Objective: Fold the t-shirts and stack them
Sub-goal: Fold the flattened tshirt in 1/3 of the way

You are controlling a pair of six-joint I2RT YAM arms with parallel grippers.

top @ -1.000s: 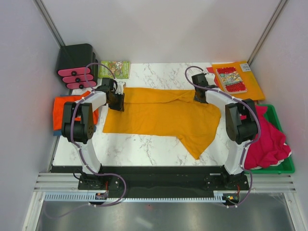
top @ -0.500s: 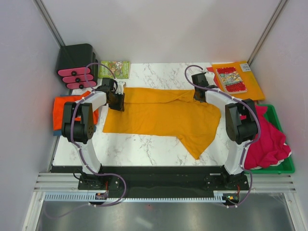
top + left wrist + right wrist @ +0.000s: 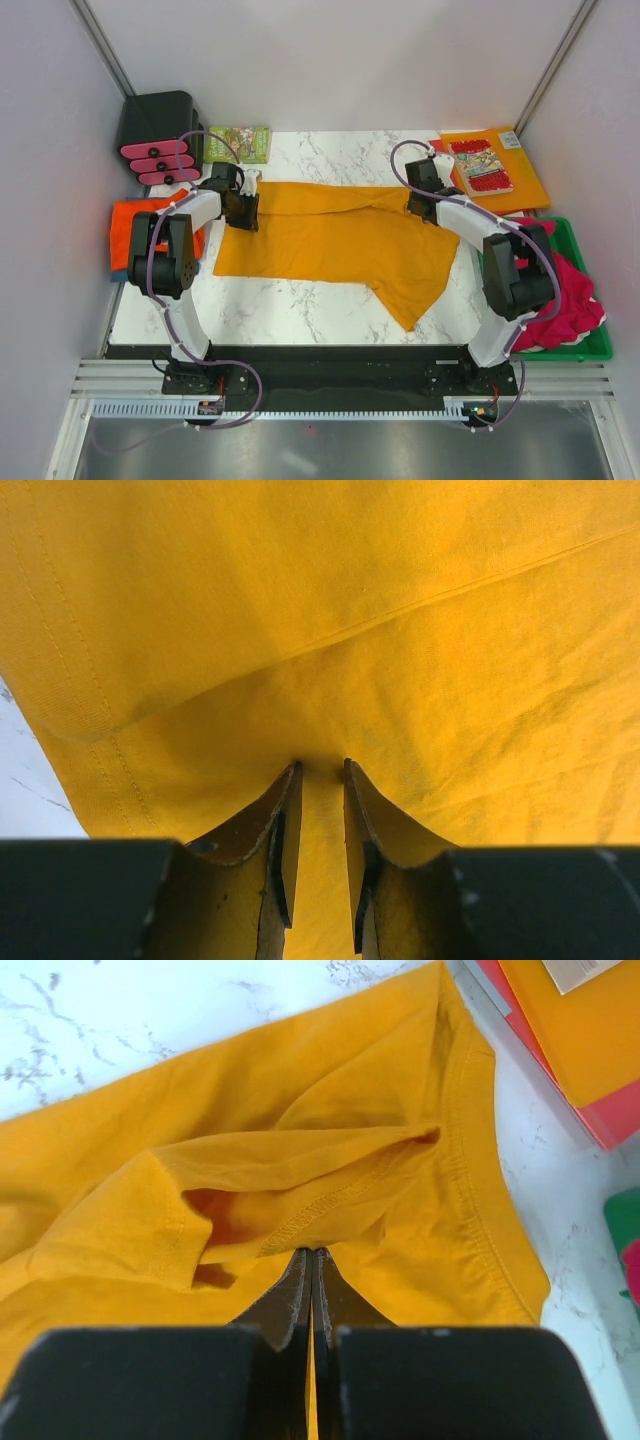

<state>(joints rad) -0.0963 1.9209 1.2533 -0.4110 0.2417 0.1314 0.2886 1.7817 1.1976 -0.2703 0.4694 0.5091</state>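
Mustard t-shirt [image 3: 330,235] pinched by right end effector, left end effector part open over it.

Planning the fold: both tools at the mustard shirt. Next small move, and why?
Probably raise the right tool a little. The left tool is part open and the right tool is shut on the shirt at its far edge, and it lies flat, so lifting starts the fold.

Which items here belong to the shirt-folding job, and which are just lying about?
Job:
- mustard t-shirt
- red-orange t-shirt
- crimson-pink t-shirts

Lying about:
- orange folder
- comic book
- green booklet
- black stand
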